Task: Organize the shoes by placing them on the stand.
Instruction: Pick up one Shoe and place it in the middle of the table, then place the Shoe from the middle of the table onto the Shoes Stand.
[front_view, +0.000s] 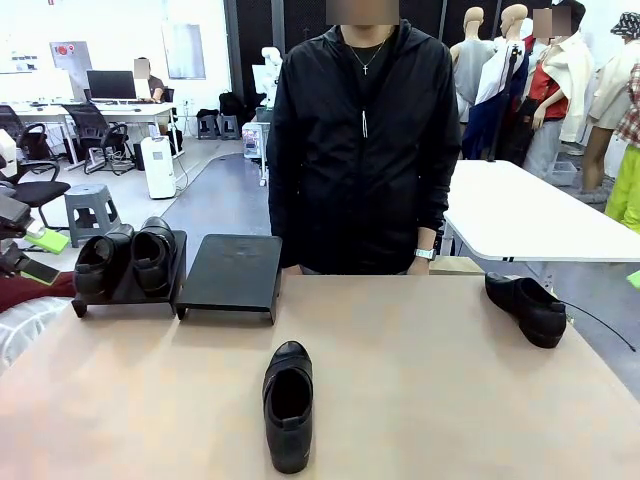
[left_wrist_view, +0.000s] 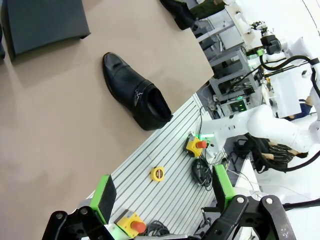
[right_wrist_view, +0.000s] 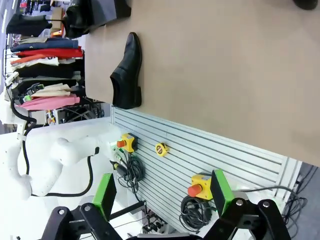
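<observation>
The near shoe (front_view: 288, 405) sits upright on its sole at the middle of the table's (front_view: 430, 400) near edge, heel toward that edge and toe toward the far side; a second loose shoe (front_view: 527, 308) lies at an angle near the far right corner; the other two shoes (front_view: 152, 258) rest side by side on the left unit (front_view: 128, 298) of the stand at the far left corner; the right unit (front_view: 232, 268) just beside it has its sloping top free; a person (front_view: 360, 140) stands behind the far edge.

Each shoe looks fairly stiff and a little weighty in its thick sole; the smooth leather may slip under a light pinch; the firmest hold is probably at the heel collar, one finger inside the opening and one outside, or across both sides at the strap; the rounded toe looks a poor place to grip.

The left tool (left_wrist_view: 164, 192) hangs with its green pads spread wide and nothing between them, off the near edge over the slotted base plate (left_wrist_view: 150, 150); the near shoe lies ahead of it, well apart, heel end nearest; the right tool (right_wrist_view: 162, 192) is likewise spread and empty, off the same edge, with that shoe ahead, off to one side and well apart.
</observation>
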